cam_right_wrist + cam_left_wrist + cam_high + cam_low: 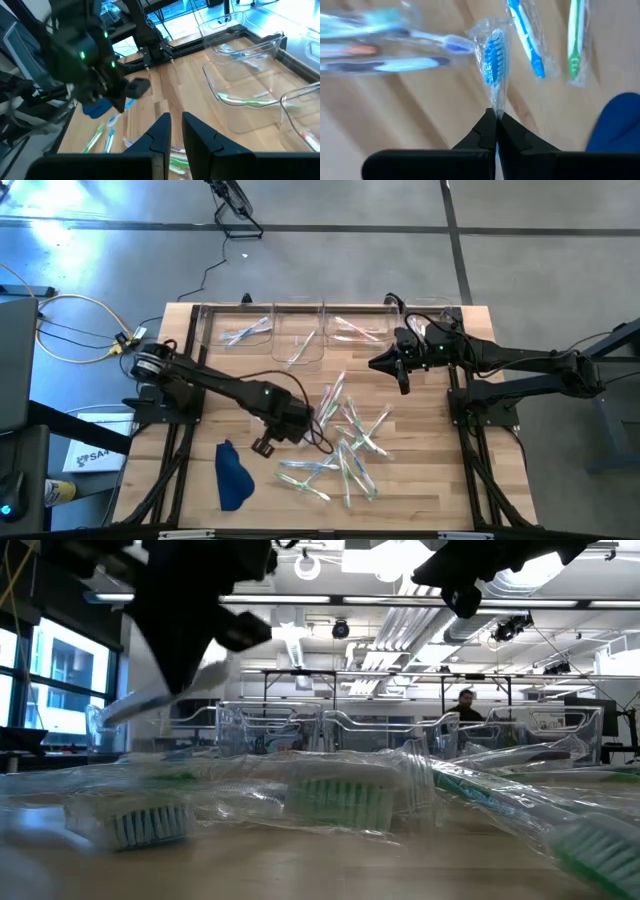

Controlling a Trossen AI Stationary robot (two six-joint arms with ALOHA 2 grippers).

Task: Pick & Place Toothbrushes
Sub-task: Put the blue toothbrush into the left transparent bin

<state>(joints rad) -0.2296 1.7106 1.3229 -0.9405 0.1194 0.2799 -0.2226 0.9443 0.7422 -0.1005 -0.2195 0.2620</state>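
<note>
Several wrapped toothbrushes (350,448) lie in a loose heap on the wooden table, right of centre. My left gripper (314,420) hangs over the heap's left edge, shut on a blue-bristled toothbrush (492,55) in its clear wrapper; the low view shows that toothbrush (150,700) slanting below the gripper (190,640). My right gripper (403,378) waits higher up near the far bins, its fingers (175,125) a little apart with nothing between them. My left gripper pinches the clear wrapper (496,106) just behind the brush head between its two fingertips, coming steeply from above. The bristled head sticks out beyond the fingertips, and the handle is hidden behind the fingers. The brush hangs tilted, clear of the table.
Clear plastic bins (300,335) stand in a row along the far edge, some holding toothbrushes (245,332). A dark blue cloth (232,475) lies near the front left. Bare wood lies between the heap and the bins. A person (466,705) shows far behind the table.
</note>
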